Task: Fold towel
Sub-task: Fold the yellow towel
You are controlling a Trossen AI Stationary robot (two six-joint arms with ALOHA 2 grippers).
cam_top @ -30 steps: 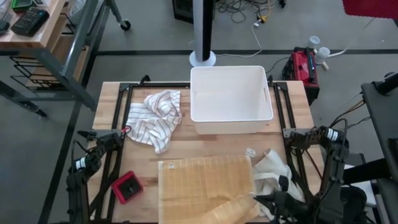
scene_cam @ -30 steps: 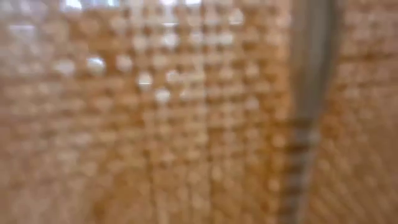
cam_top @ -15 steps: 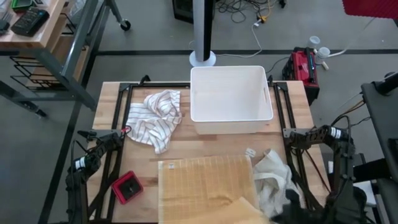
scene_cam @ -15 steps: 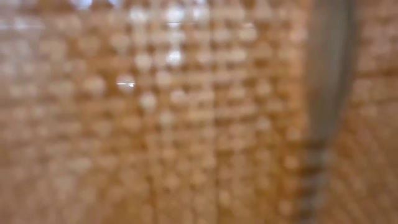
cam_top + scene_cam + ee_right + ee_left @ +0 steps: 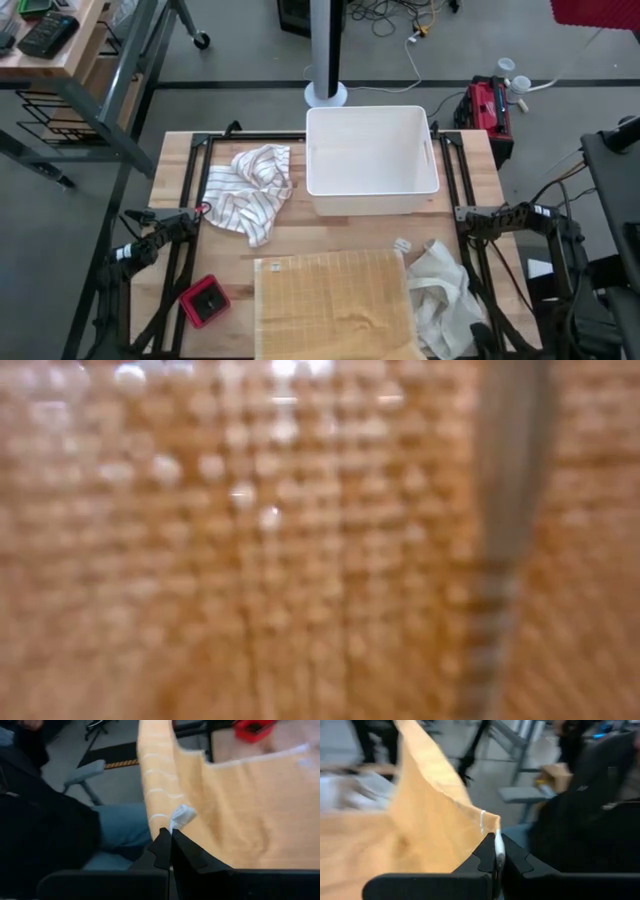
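- Towel (image 5: 330, 300), the orange waffle-weave one, lies spread across the near middle of my bench (image 5: 330, 228), running off the near edge.
- Bench top is pale wooden planks with black rails along the left and right edges.
- White bin (image 5: 371, 160) sits at the far edge, right of centre.
- Striped cloth (image 5: 250, 190), white with thin dark lines, lies crumpled near the far left corner, just left of the bin.
- Cream cloth (image 5: 440, 295) is bunched by the near right corner, touching the towel's right side.
- Red block (image 5: 204, 301) with a dark top rests near the near left corner, just left of the towel.
- Beyond the far edge the grey floor carries a white pole base (image 5: 326, 95), cables, and a red and black case (image 5: 487, 105); a wooden shelf stands off the far left corner.
- My left gripper (image 5: 496, 862) is clenched on a white-hemmed corner of the towel, the cloth rising from it in a peak.
- My right gripper (image 5: 170, 851) is likewise clamped on another corner, where a white tag shows.
- The low view is filled by blurred orange weave with one grey band running down it.
- Both wrist views show a seated person (image 5: 60, 835) in dark top and blue trousers beyond the bench.
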